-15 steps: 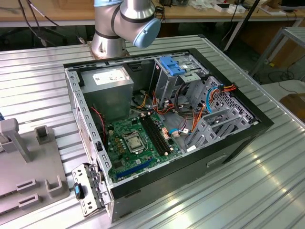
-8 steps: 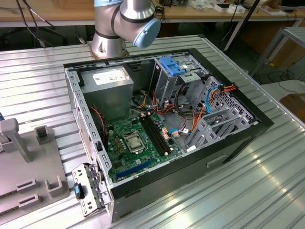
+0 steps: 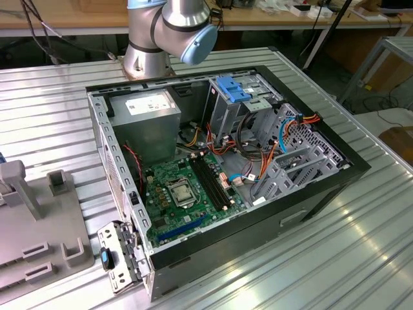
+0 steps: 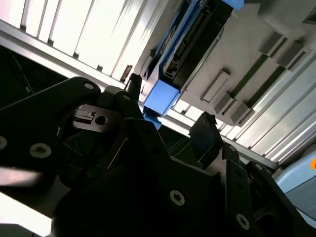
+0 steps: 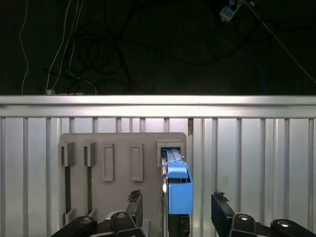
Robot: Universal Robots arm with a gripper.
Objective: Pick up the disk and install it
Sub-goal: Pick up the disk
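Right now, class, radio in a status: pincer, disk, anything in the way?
Pincer open, straddling the disk, not touching it. Disk seated in grey rack's slot. Nothing between pincer and disk.

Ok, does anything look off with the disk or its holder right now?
Nothing stands out. In the first wrist view the disk stands on edge, straight in its slot of the grey holder, within the open gripper with a gap on each side.
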